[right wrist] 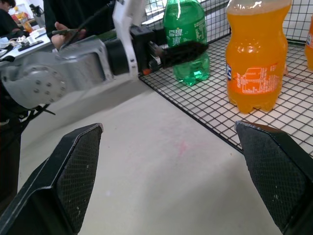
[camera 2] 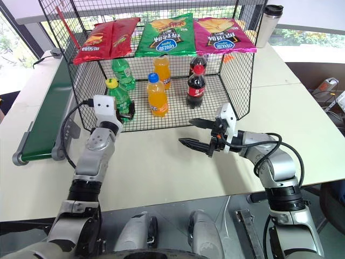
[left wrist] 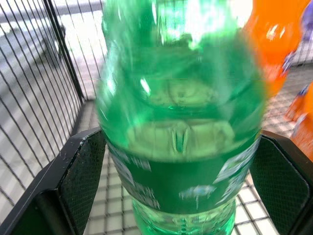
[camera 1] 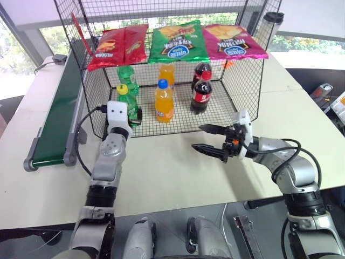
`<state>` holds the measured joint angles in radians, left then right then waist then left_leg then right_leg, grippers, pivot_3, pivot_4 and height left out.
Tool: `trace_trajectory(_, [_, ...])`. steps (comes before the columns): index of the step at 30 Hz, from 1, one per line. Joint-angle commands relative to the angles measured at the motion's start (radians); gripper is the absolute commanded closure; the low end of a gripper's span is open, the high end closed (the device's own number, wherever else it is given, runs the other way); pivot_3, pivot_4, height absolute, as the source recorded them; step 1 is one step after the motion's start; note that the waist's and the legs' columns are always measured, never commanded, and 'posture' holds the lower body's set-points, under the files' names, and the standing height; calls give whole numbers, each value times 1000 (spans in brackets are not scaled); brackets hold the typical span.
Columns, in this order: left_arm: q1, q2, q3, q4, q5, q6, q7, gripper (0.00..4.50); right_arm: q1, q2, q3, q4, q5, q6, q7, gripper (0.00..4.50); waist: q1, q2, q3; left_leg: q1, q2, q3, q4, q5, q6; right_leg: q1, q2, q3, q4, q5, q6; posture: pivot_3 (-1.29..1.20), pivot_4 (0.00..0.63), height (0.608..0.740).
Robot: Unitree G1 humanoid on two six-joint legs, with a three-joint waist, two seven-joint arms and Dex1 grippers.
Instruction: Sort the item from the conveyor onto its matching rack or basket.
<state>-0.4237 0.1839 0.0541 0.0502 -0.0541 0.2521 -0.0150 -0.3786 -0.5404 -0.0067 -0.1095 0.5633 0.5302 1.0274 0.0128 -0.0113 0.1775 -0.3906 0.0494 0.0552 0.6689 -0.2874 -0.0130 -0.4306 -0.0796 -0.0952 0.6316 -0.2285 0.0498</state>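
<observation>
The item, a green soda bottle [camera 1: 127, 102] with a yellow cap, stands upright on the grid floor at the front left of the black wire rack [camera 1: 242, 81]. My left gripper [camera 1: 132, 114] reaches into the rack's open front. It is open, with its fingers [left wrist: 85, 171] on either side of the bottle's [left wrist: 181, 147] lower body. My right gripper [camera 1: 197, 137] hovers open over the table in front of the rack, pointing left, with nothing between its fingers. The conveyor [camera 1: 59, 113] runs along the left side of the rack, and its belt is bare.
Another green bottle [camera 1: 128, 75] stands behind the item. Orange soda bottles [camera 1: 164, 101] and cola bottles [camera 1: 201, 91] stand in the rack's middle and right. Chip bags [camera 1: 175, 40] lie on the slanted top shelf. A tumbler [camera 2: 267, 24] stands behind the rack at right.
</observation>
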Motion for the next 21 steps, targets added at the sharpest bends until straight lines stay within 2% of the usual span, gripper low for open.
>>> trace_trajectory(1, [63,20,11,-171,-10,91,-22,47,-19,11,1,-6,3,-21,3,0,-2,0,0,0,0,0,0,0,0,0,0,0,0,0,0,0,150,740])
trace_trajectory(11, [345,92,10,-629,-38,333,-101,47,-25,34,3,33,-6,-10,-32,0,-1,0,0,0,0,0,0,0,0,0,0,0,0,0,0,0,150,740])
trace_trajectory(21, [607,78,34,-821,-70,404,-120,47,6,36,-27,124,-19,-14,-78,0,1,0,0,0,0,-1,0,0,0,0,0,1,0,0,0,0,150,740])
